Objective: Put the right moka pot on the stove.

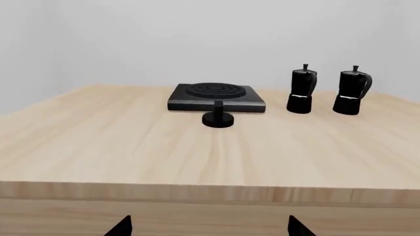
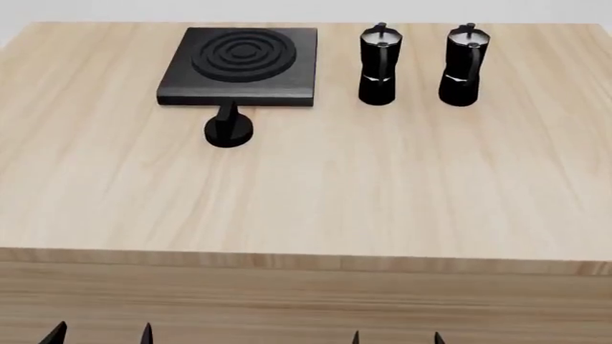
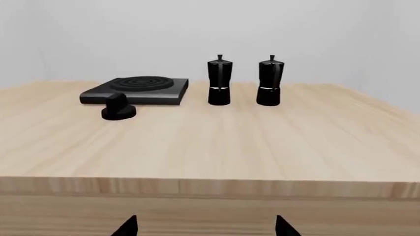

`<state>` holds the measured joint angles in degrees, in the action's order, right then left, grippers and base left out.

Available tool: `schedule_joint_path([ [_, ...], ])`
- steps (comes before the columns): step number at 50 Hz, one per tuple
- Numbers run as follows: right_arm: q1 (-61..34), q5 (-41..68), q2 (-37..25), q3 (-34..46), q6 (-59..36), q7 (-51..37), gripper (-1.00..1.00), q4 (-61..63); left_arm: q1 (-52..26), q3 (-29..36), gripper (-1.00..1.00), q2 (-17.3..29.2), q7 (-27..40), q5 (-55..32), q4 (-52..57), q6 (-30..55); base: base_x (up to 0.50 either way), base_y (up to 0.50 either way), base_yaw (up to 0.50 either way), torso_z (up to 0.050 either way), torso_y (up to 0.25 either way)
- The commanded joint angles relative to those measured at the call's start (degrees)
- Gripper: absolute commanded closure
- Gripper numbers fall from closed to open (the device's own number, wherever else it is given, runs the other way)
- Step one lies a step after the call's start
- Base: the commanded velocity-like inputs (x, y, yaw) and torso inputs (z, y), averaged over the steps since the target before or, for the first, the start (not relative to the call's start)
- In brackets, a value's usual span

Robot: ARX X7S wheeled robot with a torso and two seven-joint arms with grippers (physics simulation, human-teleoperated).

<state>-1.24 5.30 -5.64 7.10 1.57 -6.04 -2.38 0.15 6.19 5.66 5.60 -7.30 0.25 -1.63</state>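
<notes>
Head view: right pot (image 2: 462, 64) upright beside left pot (image 2: 379, 64), stove (image 2: 241, 64) apart; left gripper (image 2: 100, 334), right gripper (image 2: 396, 337) both spread, empty.

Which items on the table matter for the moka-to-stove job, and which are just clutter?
Task items:
- right moka pot, upright, far right of the table
- stove, burner bare

Not needed:
- left moka pot, standing between the stove and the right pot
- round black knob, in front of the stove
- wooden table

Bare tabletop (image 2: 383, 186) before both pots (image 2: 464, 64)
</notes>
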Motion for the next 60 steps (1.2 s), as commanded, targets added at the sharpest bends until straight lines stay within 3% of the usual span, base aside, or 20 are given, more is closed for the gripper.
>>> schedule_joint_path([
  [1, -0.2, 0.3, -0.7, 1.0, 0.4, -0.7, -1.0, -0.5, -0.1, 0.9, -1.0, 0.7, 0.8, -0.5, -0.3, -0.5, 0.0, 0.0, 0.0, 0.0, 0.0],
  [20, -0.4, 1.2, -1.5, 2.0, 0.6, -1.6, -1.0, -0.5, 0.0, 2.0, -1.0, 1.6, 1.7, -1.2, -0.3, -1.2, 0.0, 0.0, 0.0, 0.0, 0.0],
  [60, -1.4, 1.7, -2.8, 4.0, 1.8, -3.6, -1.0, -2.4, -0.1, 3.7, -1.0, 3.0, 3.6, -2.4, -0.4, -2.3, 0.19, 0.0, 0.0, 0.0, 0.0],
])
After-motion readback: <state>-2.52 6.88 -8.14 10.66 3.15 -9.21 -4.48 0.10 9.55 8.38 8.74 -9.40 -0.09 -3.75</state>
